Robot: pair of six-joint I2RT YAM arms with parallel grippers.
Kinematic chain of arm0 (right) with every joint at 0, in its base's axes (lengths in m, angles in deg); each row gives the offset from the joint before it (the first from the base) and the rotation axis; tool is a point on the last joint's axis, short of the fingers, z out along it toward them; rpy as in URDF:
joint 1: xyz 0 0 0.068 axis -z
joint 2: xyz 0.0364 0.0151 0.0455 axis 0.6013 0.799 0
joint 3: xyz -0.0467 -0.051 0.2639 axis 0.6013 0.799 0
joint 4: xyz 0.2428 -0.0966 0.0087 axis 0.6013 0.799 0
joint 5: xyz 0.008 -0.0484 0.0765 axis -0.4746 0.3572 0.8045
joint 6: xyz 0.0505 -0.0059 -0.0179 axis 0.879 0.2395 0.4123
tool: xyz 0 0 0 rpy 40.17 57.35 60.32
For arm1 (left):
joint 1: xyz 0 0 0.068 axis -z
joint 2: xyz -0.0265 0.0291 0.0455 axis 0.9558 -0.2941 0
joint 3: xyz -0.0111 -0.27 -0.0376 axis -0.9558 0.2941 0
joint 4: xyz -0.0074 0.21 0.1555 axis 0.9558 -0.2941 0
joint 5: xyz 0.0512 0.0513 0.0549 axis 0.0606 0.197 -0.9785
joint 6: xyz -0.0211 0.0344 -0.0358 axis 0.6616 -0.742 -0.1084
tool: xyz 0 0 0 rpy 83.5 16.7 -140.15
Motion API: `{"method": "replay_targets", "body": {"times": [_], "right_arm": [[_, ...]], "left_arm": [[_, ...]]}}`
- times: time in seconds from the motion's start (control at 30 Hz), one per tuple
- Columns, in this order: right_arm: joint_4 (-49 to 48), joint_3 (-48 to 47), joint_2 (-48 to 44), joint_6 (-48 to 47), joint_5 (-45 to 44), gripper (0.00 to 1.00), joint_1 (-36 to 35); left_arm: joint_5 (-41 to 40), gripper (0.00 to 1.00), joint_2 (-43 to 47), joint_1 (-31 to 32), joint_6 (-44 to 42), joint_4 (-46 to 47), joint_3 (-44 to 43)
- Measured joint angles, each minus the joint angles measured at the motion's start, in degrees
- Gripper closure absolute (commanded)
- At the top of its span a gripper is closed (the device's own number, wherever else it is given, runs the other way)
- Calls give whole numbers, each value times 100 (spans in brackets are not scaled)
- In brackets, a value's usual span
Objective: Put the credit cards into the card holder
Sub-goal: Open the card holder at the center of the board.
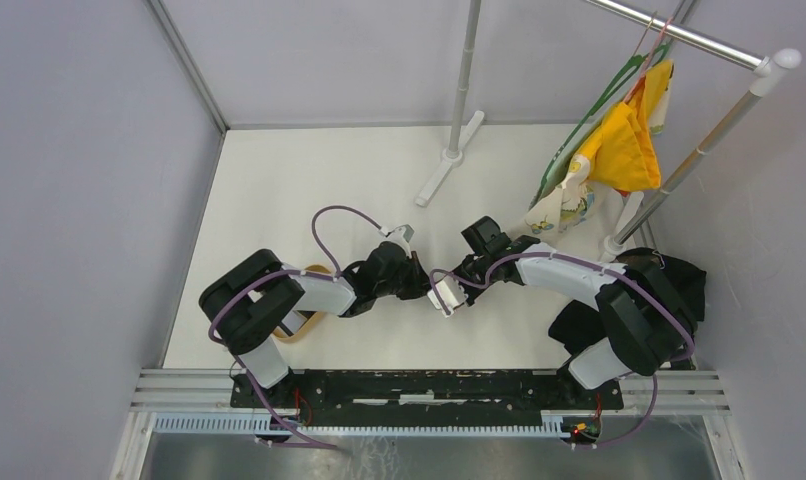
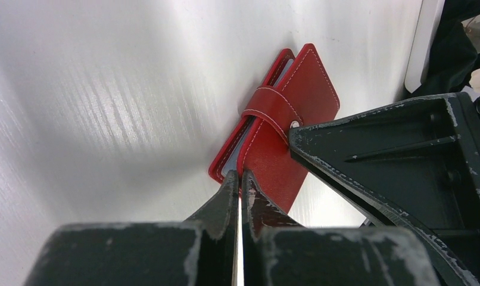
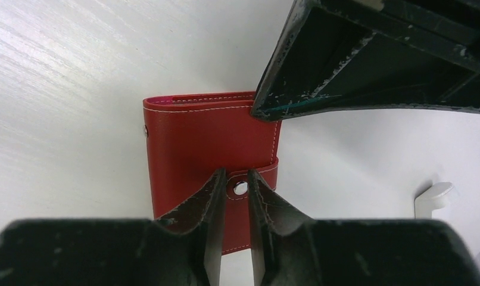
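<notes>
Left fingers [image 2: 226, 196], nearly closed, nip the red card holder's [image 2: 297, 113] edge, seemingly steadying it on the worktop [image 2: 106, 89]. Right fingers [image 3: 211, 196] narrowly straddle its snap tab [image 3: 267, 173], probably to unfasten it; actual grip unclear.

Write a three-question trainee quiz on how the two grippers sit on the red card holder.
1. True or false: the card holder lies spread open flat.
2. The right gripper has its fingertips either side of: A the snap tab; B a black card; C a pen.
3. Which gripper meets the holder's edge with jaws almost shut?
Key: 1 false, it is folded shut; 2 A; 3 the left gripper.
</notes>
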Motion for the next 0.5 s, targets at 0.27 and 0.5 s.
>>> {"method": "replay_targets", "body": {"times": [0.27,0.5], "right_arm": [[39,0,17,50,-87,96,0],[-70,24,-42,258,-192,100,0]], "left_arm": [[127,98,-2,0,-225,-2,-17],[164,98,-44,0,-330,57,-17]]}}
